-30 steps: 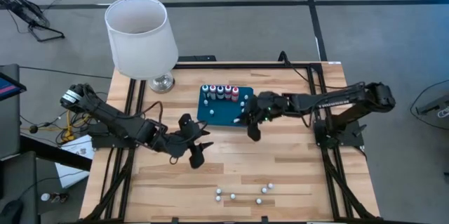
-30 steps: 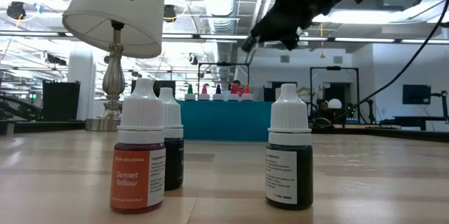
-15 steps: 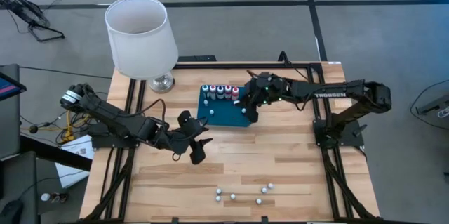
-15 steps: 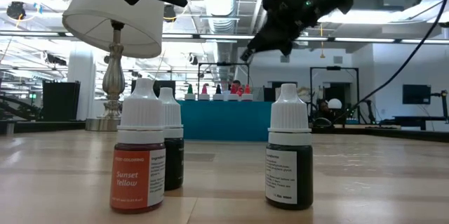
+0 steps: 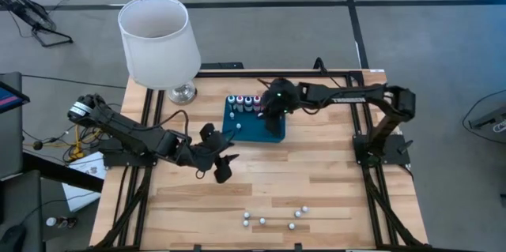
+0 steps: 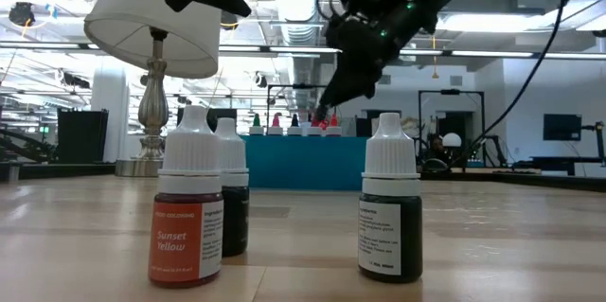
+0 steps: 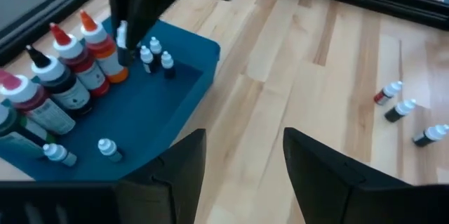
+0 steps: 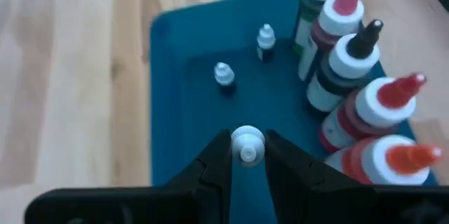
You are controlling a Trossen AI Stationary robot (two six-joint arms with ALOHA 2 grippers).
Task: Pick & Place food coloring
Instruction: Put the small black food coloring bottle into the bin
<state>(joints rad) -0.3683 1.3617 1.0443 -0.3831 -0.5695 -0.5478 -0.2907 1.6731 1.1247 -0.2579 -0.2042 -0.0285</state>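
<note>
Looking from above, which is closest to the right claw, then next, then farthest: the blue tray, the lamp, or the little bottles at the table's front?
1. Teal tray: directly beneath the right gripper.
2. Lamp: back left corner.
3. Loose small bottles: front edge, farthest.

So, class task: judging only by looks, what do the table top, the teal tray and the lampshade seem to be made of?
Table top: wood, pale planks with visible grain and seams.
Teal tray: probably plastic, smooth with a faint sheen.
Lampshade: likely fabric or paper, matte white.
</note>
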